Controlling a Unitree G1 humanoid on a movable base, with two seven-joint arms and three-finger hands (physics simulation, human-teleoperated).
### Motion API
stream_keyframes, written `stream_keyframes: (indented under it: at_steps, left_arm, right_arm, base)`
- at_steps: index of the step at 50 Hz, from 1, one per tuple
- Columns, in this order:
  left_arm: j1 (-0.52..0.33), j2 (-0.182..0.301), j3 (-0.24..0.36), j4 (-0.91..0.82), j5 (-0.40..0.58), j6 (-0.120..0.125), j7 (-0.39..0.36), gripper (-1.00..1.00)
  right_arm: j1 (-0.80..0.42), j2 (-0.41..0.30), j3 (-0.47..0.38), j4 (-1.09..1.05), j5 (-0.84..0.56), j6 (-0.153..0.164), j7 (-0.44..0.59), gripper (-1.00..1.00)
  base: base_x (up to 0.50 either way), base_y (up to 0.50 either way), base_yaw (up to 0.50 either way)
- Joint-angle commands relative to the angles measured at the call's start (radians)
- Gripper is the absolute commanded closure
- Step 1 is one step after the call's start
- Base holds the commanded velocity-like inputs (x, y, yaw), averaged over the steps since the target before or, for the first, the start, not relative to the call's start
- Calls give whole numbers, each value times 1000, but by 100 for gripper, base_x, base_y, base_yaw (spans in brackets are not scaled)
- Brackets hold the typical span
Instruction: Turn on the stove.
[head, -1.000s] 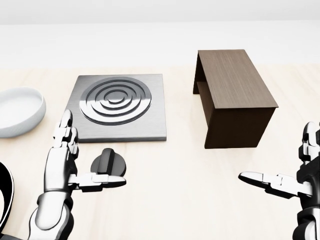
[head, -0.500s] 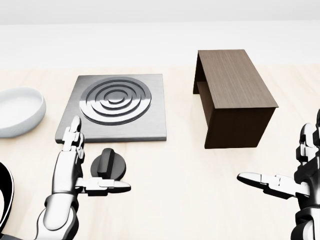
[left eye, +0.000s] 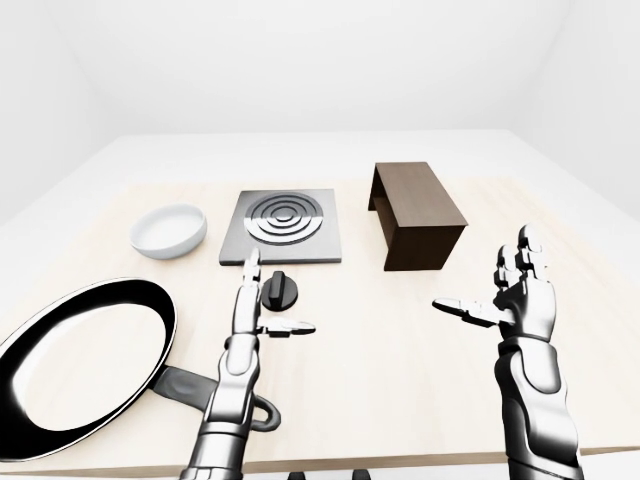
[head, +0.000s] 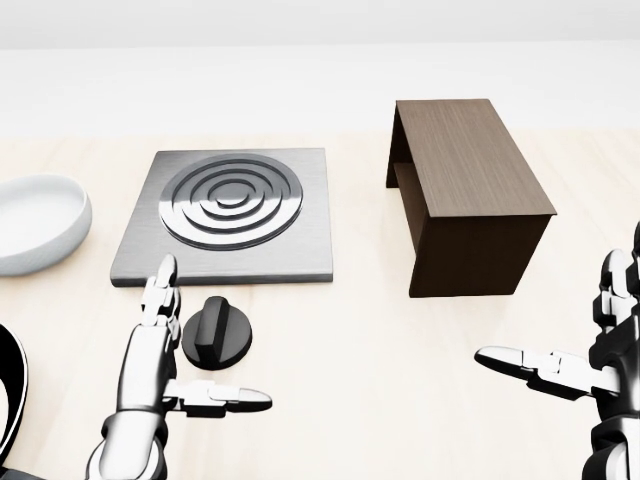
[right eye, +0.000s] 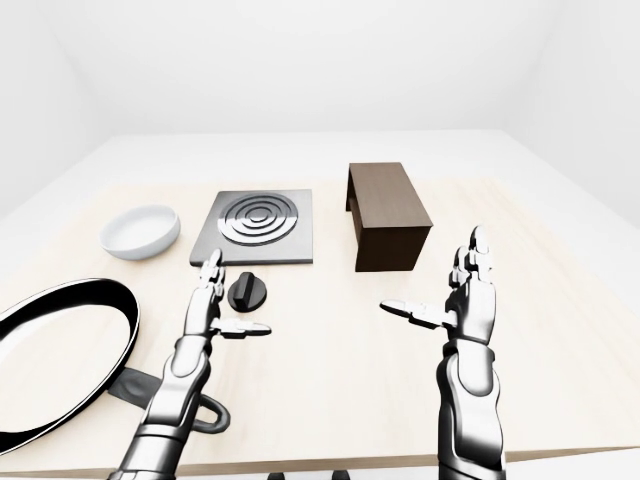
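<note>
Stove knob (head: 217, 335): black, round, with a raised bar grip, lying on the wooden table (head: 360, 340) just below the lower edge of the stove plate (head: 232, 214), a grey square with concentric rings. No readable writing or labels on either.

Left hand (head: 165, 375): fingers spread, holding nothing, just left of the knob, thumb extended beneath it; contact cannot be told.

Right hand (head: 590, 350): open, empty, near the table's right edge.

Dark wooden box (head: 465, 195) right of the stove plate; white bowl (head: 35, 222) left of it; frying pan (left eye: 85, 360) at the table's lower left corner.
</note>
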Motion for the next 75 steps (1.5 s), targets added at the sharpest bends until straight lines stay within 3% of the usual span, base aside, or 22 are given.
stream_keyframes:
  at_steps: [1,4,35,62,75]
  left_arm:
    - [36,-16,-26,-2,27,-6,-2,-100]
    - [56,-27,-49,39,48,-6,5,-100]
    - [49,-32,-50,88,49,-6,4,-100]
    - [196,-64,-167,-76,87,-6,-21,-100]
    - [167,-66,-167,-45,91,-6,-18,-100]
  right_arm:
    - [-1,-1,-1,-2,0,0,-1,-100]
    - [-1,-2,-1,-7,-1,0,-2,-100]
    - [0,-1,-5,-17,0,0,-2,-100]
    - [2,-1,-8,-8,0,0,-1,-100]
    - [1,0,-3,-4,-1,0,-4,-100]
  base:
    - [0,0,0]
    - [0,0,0]
    - [0,0,0]
    - [0,0,0]
    - [0,0,0]
